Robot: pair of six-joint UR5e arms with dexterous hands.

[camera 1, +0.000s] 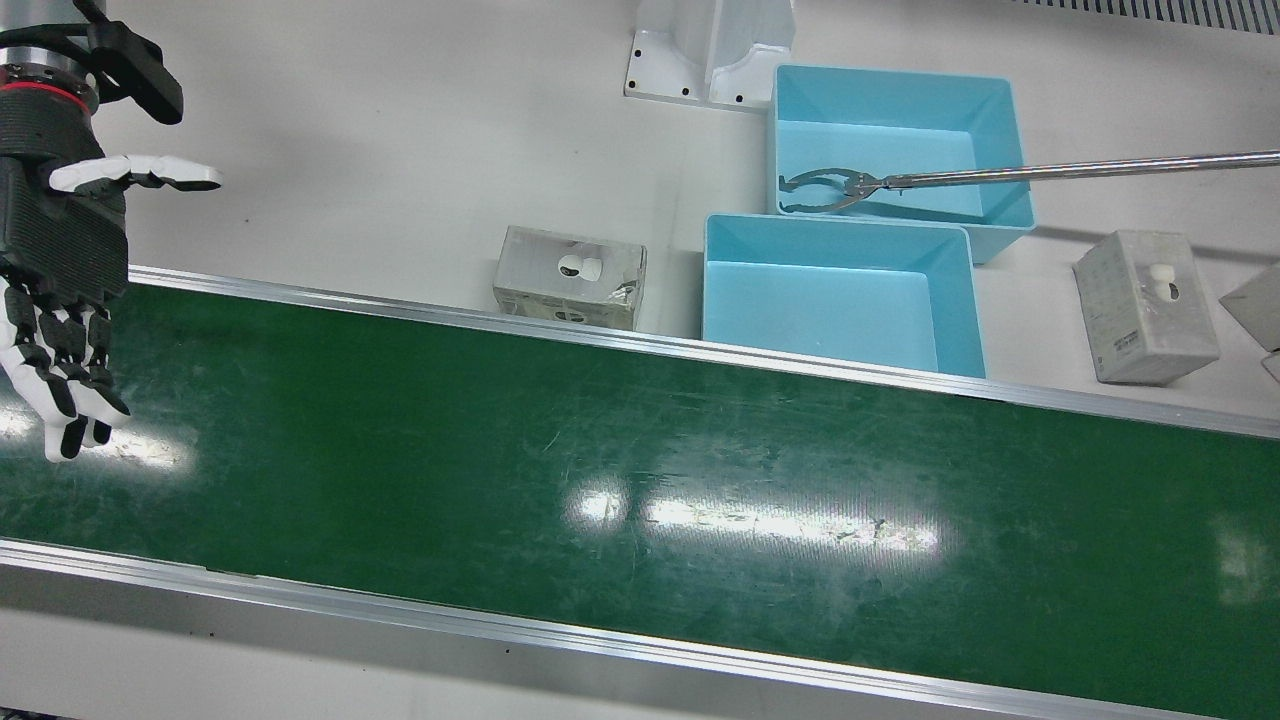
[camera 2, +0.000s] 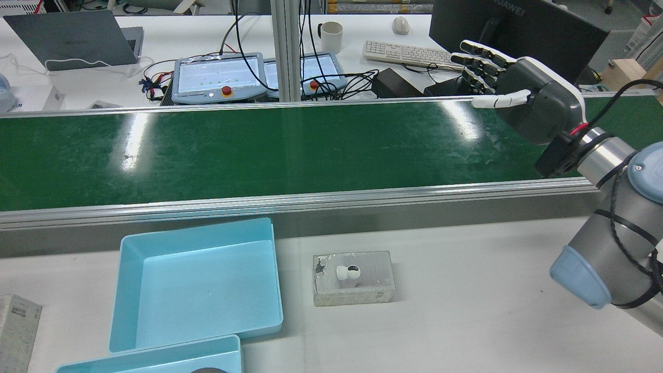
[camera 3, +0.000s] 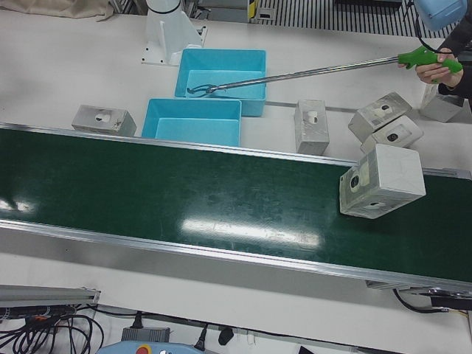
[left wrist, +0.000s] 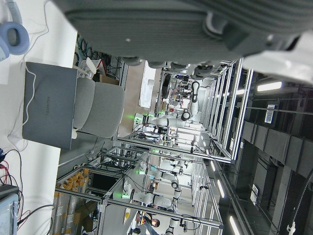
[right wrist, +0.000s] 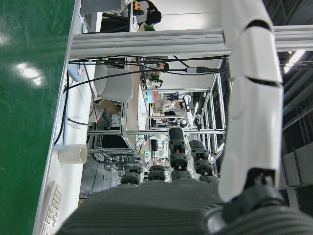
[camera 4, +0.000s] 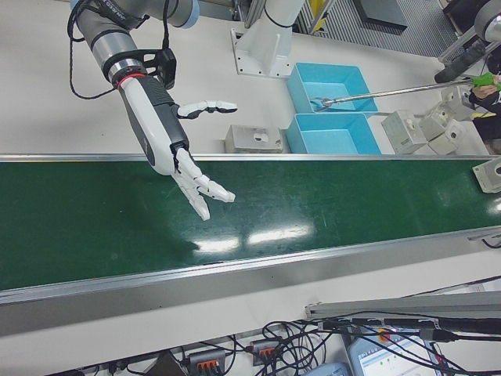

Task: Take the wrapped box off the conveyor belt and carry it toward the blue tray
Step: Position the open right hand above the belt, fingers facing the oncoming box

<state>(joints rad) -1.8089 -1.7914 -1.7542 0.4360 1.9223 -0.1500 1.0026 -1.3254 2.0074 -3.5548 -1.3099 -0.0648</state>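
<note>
A wrapped box (camera 3: 381,181) lies on the green conveyor belt (camera 1: 640,450) at its end on the robot's left side; it also shows at the edge of the right-front view (camera 4: 489,174). My right hand (camera 1: 62,290) is open and empty, fingers spread, above the opposite end of the belt, far from the box; it also shows in the rear view (camera 2: 518,90). Two blue trays stand behind the belt, the near one (camera 1: 820,310) empty. My left hand (left wrist: 195,29) shows only in its own view, holding nothing, away from the belt.
A person's long grabber tool (camera 1: 840,188) reaches into the far blue tray (camera 1: 1000,110). Another wrapped box (camera 1: 569,278) sits on the table beside the near tray, and several more (camera 3: 311,125) lie past the trays. The arm pedestal (camera 1: 710,50) stands behind.
</note>
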